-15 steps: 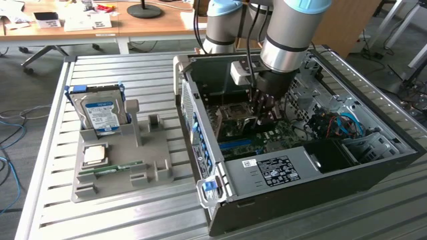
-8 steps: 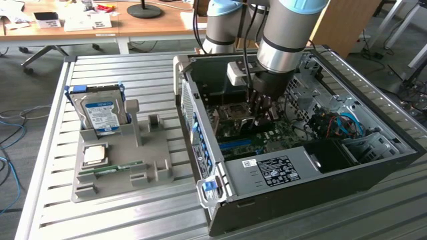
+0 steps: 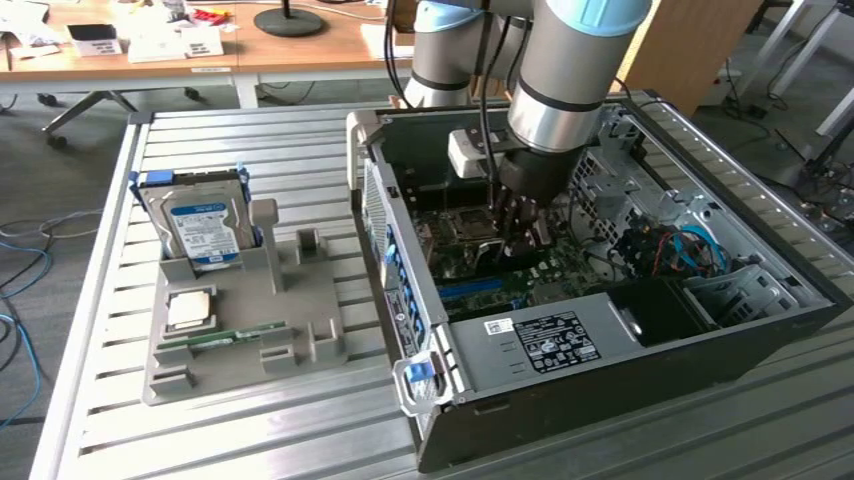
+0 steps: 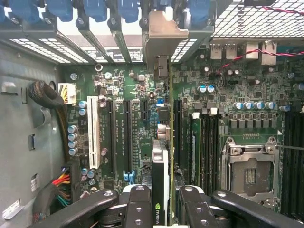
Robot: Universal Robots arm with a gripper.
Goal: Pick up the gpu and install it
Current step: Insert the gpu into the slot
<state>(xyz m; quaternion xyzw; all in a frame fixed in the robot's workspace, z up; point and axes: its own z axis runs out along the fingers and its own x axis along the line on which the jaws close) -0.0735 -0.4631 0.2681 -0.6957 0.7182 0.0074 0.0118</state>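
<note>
Workbench (image 3: 267, 420): slatted metal surface, with wooden desks behind it at the far side.

Computer case (image 3: 747, 345): black tower laid on its side, panel off, occupying the exterior view's right half of the bench. Green motherboard (image 4: 118, 85) exposed inside. Blue slot latches (image 3: 395, 270) line the case wall toward the exterior view's left. Labelled power supply (image 3: 554, 340) sits at the near end of the case.

Arm (image 3: 567, 90): grey and light blue, reaching down from the far side into the open case.

Gripper (image 4: 160, 202): black fingers (image 4: 137, 204) partly closed, clamped on either side of the gpu (image 4: 160, 183). Located low inside the case, just above the motherboard.

Gpu: held edge-on and upright between the fingers, board running lengthwise over the motherboard. Its silver end bracket (image 4: 164, 35) stands against the rear slot wall, between the blue latches. Whether the card is fully seated in a slot cannot be told.

Expansion slots: one white slot (image 4: 93, 137) and black slots (image 4: 128, 135) lie beside the card. Empty processor socket (image 4: 249, 173) lies on the card's other side.

Grey parts holder (image 3: 247, 320): on the bench at the exterior view's left, well apart from the case. Holds a hard drive (image 3: 203, 228) with blue-white label standing upright at its far end, a processor chip (image 3: 191, 308) lying flat, and a green memory stick (image 3: 220, 336) lying near the front.
</note>
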